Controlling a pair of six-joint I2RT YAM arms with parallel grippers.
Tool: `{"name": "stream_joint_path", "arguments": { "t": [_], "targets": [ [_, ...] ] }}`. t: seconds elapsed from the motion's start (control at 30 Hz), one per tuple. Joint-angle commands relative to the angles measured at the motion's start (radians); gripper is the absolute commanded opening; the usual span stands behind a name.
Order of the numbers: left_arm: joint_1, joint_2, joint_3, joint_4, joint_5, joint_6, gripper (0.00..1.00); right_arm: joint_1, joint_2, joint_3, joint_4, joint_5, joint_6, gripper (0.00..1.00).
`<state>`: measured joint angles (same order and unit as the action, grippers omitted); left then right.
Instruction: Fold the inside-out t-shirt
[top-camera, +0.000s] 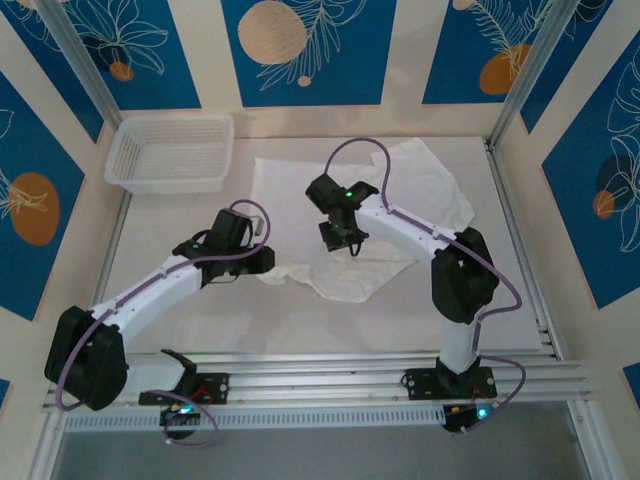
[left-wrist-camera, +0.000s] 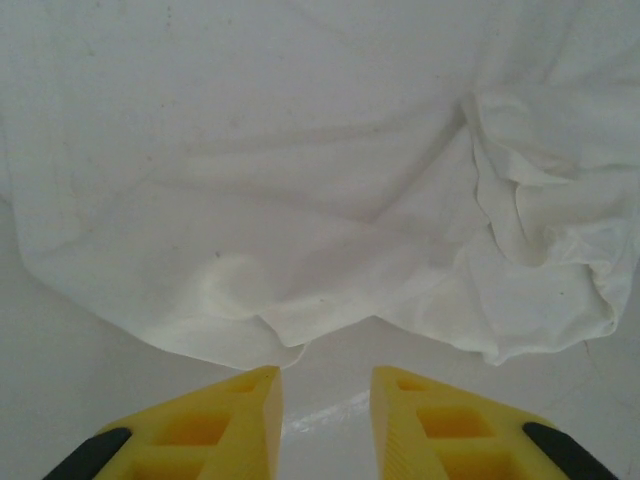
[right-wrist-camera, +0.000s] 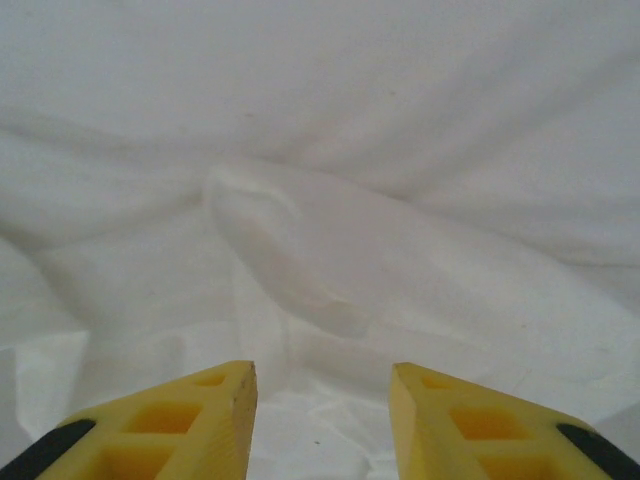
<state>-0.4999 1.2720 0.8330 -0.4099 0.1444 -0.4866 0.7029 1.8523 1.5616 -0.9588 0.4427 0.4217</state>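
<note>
Right now the plain white, wrinkly cloth t-shirt (top-camera: 360, 215) lies spread but rumpled on the pale bench (top-camera: 300, 320), centre to far right, well apart from the white plastic mesh basket (top-camera: 170, 155) in the far-left corner. Left claw (left-wrist-camera: 325, 385) hovers just beside the shirt's near-left edge, yellow fingers apart w/ nothing btwn them and bare bench below the gap. Right claw (right-wrist-camera: 322, 385) hangs over the middle of the cloth, fingers also apart, nothing held, w/ a soft ridge of fabric just ahead. Risks, as I judge them: the left claw closing at that edge prob. nips one layer only, so the top sheet peels up and the fold goes skewed. Coming in too low, it scrapes the bench and shoves the hem away instead of catching it. The right claw pinching mid-panel could bunch both layers into a lump, esp. b/c the ridge is loose. If one side lifts w/o the other gripping, the whole shirt drags sideways. The crumpled wad along the near edge, left unsmoothed, gets folded in as a bulge.
</note>
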Motion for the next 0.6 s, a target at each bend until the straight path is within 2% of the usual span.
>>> {"name": "stream_joint_path", "arguments": {
  "t": [0.0, 0.13, 0.2, 0.3, 0.4, 0.5, 0.57],
  "targets": [
    [-0.003, -0.012, 0.002, -0.015, -0.018, 0.022, 0.29, -0.060, -0.134, -0.054, 0.015, -0.091, 0.055, 0.41],
    [-0.003, 0.010, 0.005, 0.004, -0.002, 0.011, 0.29, -0.150, -0.332, -0.345, 0.191, -0.290, 0.274, 0.40],
    [-0.002, 0.016, 0.005, 0.011, 0.004, 0.005, 0.29, -0.141, -0.404, -0.488, 0.293, -0.308, 0.344, 0.40],
    [-0.003, 0.020, 0.005, 0.015, 0.013, 0.006, 0.29, -0.135, -0.427, -0.604, 0.391, -0.320, 0.417, 0.40],
    [-0.003, 0.020, 0.012, 0.006, 0.014, 0.018, 0.29, -0.122, -0.398, -0.646, 0.499, -0.312, 0.404, 0.40],
    [-0.003, 0.012, 0.014, -0.006, 0.006, 0.023, 0.29, -0.105, -0.332, -0.612, 0.527, -0.257, 0.345, 0.40],
    [-0.003, 0.003, 0.008, -0.006, 0.003, 0.020, 0.29, -0.112, -0.295, -0.585, 0.532, -0.266, 0.332, 0.40]
  ]
}}
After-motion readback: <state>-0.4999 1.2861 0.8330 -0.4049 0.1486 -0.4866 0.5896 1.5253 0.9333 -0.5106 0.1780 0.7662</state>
